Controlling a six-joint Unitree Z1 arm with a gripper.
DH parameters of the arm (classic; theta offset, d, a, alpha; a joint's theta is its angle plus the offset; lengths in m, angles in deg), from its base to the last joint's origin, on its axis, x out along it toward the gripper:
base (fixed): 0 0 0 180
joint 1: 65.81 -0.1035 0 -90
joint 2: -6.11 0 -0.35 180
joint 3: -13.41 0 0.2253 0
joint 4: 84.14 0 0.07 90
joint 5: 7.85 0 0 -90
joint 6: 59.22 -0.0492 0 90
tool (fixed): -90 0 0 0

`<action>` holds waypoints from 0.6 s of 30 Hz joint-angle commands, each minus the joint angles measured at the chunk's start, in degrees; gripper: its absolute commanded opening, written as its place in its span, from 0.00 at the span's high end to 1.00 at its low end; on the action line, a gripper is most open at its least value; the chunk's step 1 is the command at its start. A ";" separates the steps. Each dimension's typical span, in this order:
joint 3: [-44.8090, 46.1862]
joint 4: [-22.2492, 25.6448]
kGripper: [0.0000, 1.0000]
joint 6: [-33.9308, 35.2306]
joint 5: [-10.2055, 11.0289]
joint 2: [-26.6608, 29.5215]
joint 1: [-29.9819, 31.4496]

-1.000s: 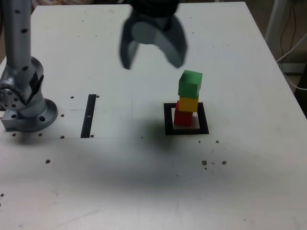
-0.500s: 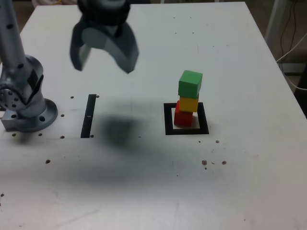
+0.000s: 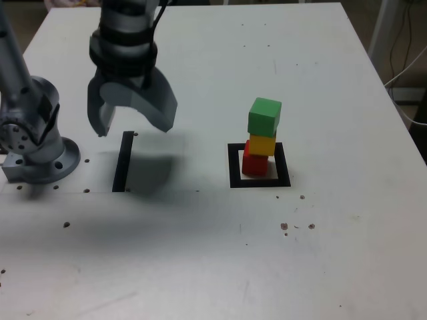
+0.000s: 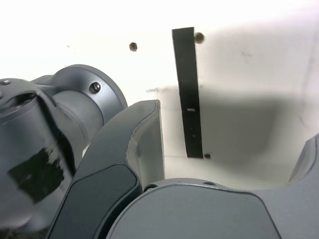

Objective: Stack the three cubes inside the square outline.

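Note:
A stack of three cubes stands inside the square outline (image 3: 233, 167) at the exterior view's right: the red cube (image 3: 254, 163) at the bottom, the yellow cube (image 3: 262, 144) on it, the green cube (image 3: 264, 117) on top, sitting a little askew. My gripper (image 3: 131, 127) hangs open and empty well to the stack's left in the exterior view, above the narrow black strip (image 3: 123, 161). In the wrist view the gripper (image 4: 234, 144) shows its spread jaws over that strip (image 4: 188, 94); no cube appears there.
The arm's grey base (image 3: 33, 143) stands at the exterior view's left, also seen as the base (image 4: 55, 129) in the wrist view. Small screw holes (image 3: 293, 225) dot the white table (image 3: 220, 253). Cables (image 3: 407, 60) hang past the right edge.
The open gripper has swung away from above the stack toward the exterior view's left and dropped lower, over the black strip. The stack has not moved.

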 commanded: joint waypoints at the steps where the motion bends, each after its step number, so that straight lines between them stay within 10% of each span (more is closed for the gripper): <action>1: 1.70 -1.68 0.01 -0.26 -0.32 -0.11 -0.95; 18: 6.73 -6.10 0.01 -1.59 -2.94 -1.25 -1.97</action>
